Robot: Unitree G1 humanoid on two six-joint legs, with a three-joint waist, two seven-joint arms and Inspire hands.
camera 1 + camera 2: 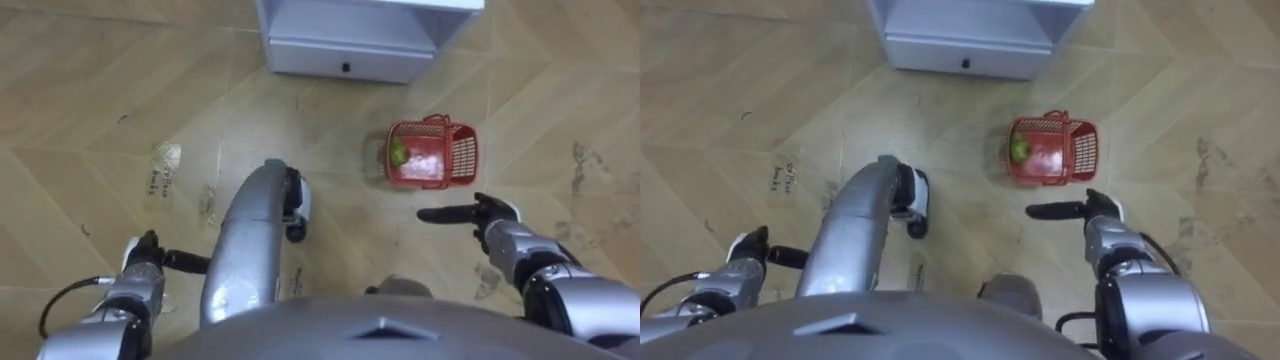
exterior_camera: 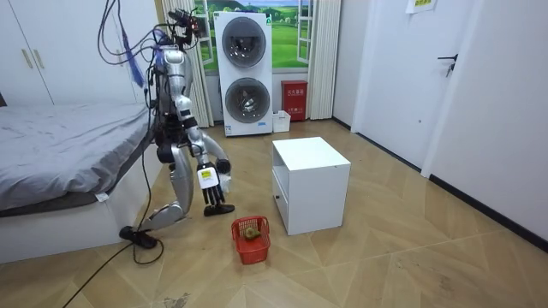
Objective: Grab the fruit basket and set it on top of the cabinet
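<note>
Basket (image 1: 432, 152) on floor (image 1: 100, 120), cabinet (image 1: 350, 40) just behind it. R hand (image 1: 470, 214) near basket, fingers straight, empty; L hand (image 1: 150, 262) well off, relaxed. Reach lower, hook handle (image 1: 437, 121) centrally, lift level so fruit (image 1: 398, 152) stays.

The red plastic lattice-walled fruit basket (image 1: 432, 153) is looking lightly glossy, and the round green fruit (image 1: 398, 152) in it is looking smooth-skinned. The white box-shaped cabinet (image 1: 350, 40) at the far side is showing a smooth matt face. The pale wood-patterned herringbone floor (image 1: 90, 110) is shining faintly and carrying dull scuffed patches.
</note>
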